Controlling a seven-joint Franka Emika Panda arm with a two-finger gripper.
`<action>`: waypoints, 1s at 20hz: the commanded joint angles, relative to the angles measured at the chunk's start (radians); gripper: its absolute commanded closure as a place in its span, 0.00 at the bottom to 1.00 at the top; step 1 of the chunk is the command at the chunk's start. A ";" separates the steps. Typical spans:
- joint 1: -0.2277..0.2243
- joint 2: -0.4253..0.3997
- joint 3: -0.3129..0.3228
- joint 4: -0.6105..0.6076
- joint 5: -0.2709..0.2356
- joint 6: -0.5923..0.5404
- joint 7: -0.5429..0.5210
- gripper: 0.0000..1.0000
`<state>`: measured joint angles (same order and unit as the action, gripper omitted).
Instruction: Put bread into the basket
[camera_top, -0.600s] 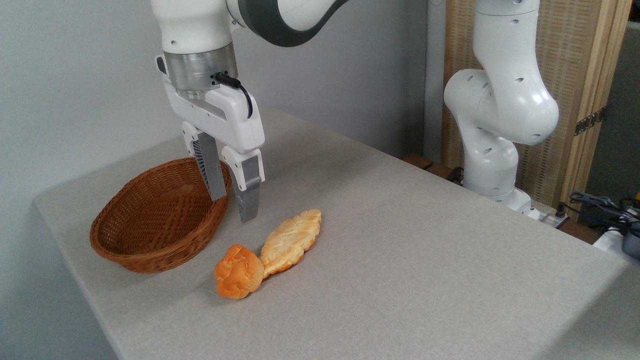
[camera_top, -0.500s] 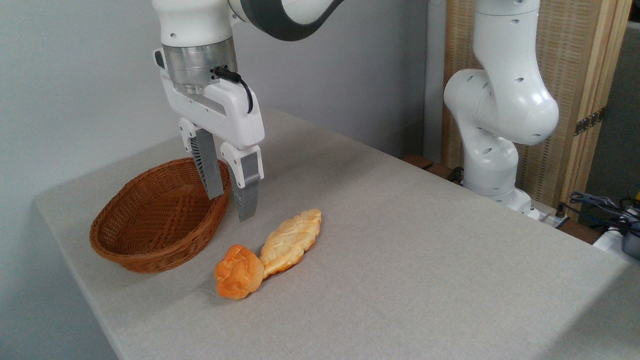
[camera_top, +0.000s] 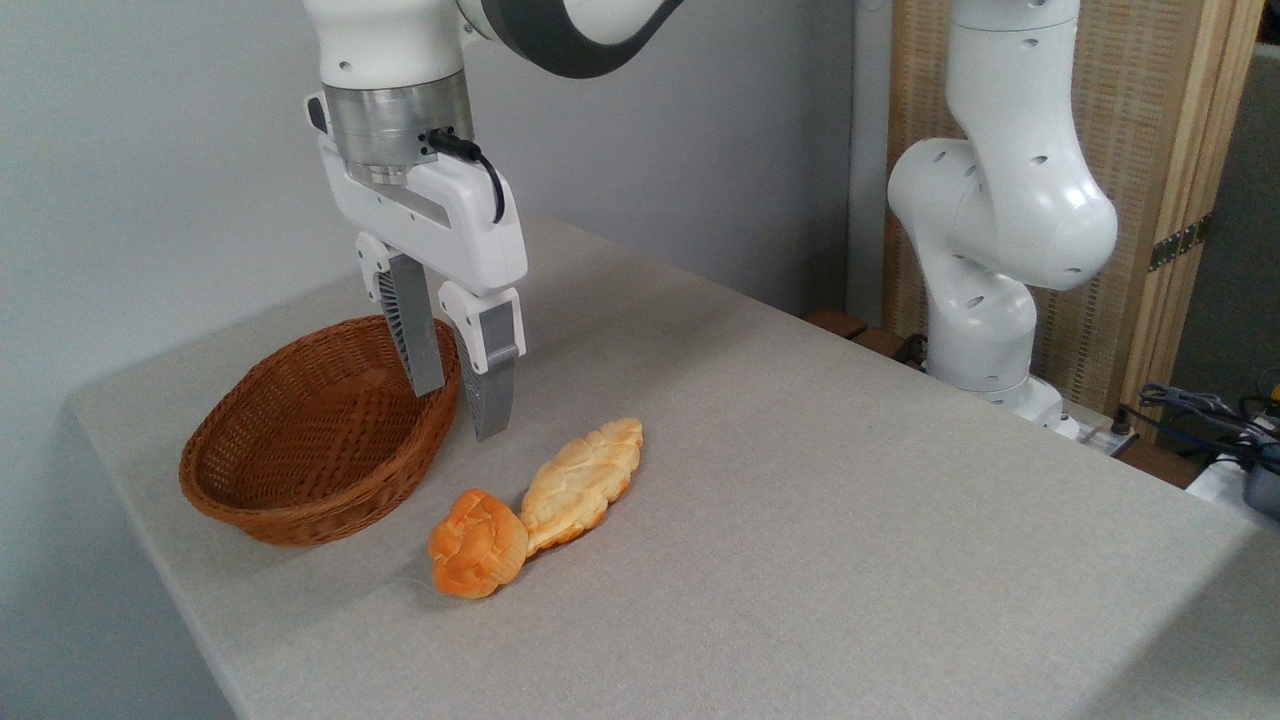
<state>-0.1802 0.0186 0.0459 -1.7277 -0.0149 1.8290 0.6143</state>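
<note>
We read no writing on anything. The bread (camera_top: 478, 543) lay on the worktop (camera_top: 800, 520), touching the pastry (camera_top: 583, 483). The hand (camera_top: 460, 412) hung empty, fingers apart, beside the basket (camera_top: 300, 440).

The hand (camera_top: 460, 400) hangs open and empty by the basket's (camera_top: 300, 500) right rim. The bun (camera_top: 477, 544) lies on the counter (camera_top: 800, 520), touching a paler pastry (camera_top: 583, 482).
</note>
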 joint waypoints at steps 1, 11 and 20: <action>-0.002 -0.005 0.008 0.013 0.000 -0.025 0.004 0.00; -0.004 -0.002 0.002 -0.004 0.000 -0.016 0.010 0.00; -0.005 -0.002 -0.001 -0.102 0.001 0.102 0.012 0.00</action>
<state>-0.1822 0.0254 0.0386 -1.7926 -0.0149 1.8859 0.6143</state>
